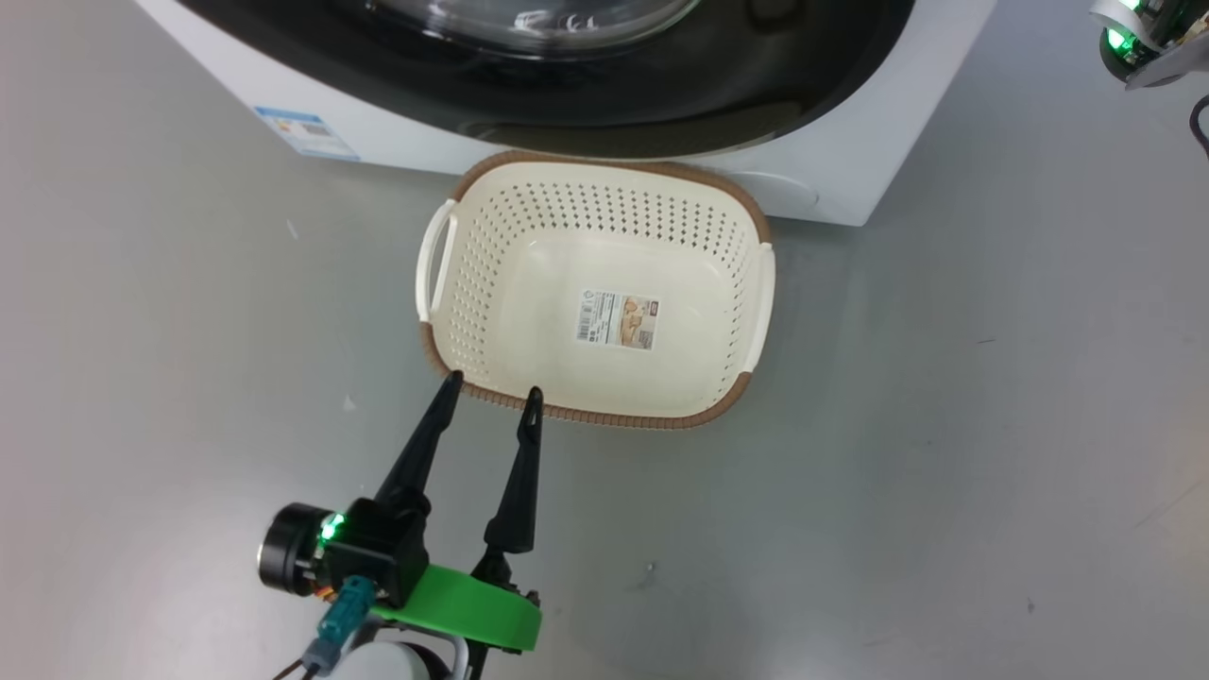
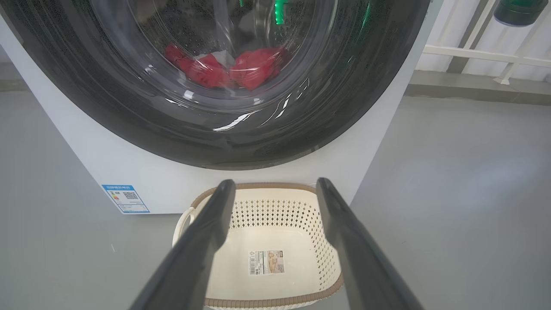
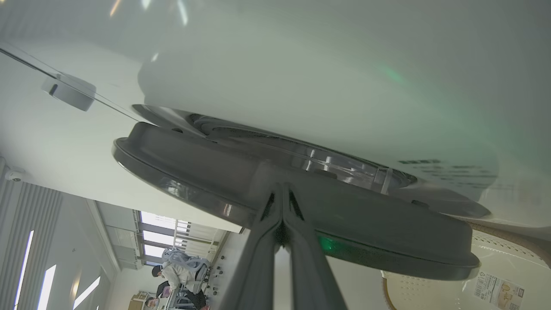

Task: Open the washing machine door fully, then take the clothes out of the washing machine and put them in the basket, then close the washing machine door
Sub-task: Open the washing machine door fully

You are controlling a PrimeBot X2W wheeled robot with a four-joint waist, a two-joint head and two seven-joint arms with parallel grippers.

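Note:
The washing machine [image 1: 850, 179] is a white box at the top of the head view, and its door [image 1: 661, 104] has a glossy black rim. Through the door's glass [image 2: 215, 146] I see the red clothes [image 2: 258, 64] lying in the drum. The cream basket [image 1: 604, 416] stands empty on the floor right in front of the machine. My left gripper [image 1: 494, 385] is open, with its tips just short of the basket's near rim and nothing between them. My right gripper [image 3: 282, 187] is shut, its tips at the edge of the door's dark rim [image 3: 387, 232].
Grey floor lies open on both sides of the basket. A blue label [image 1: 307, 132] sits on the machine's lower left corner. My right wrist [image 1: 1138, 42] shows at the head view's top right. White railings [image 2: 482, 54] stand to the machine's right. People [image 3: 176, 267] sit far off.

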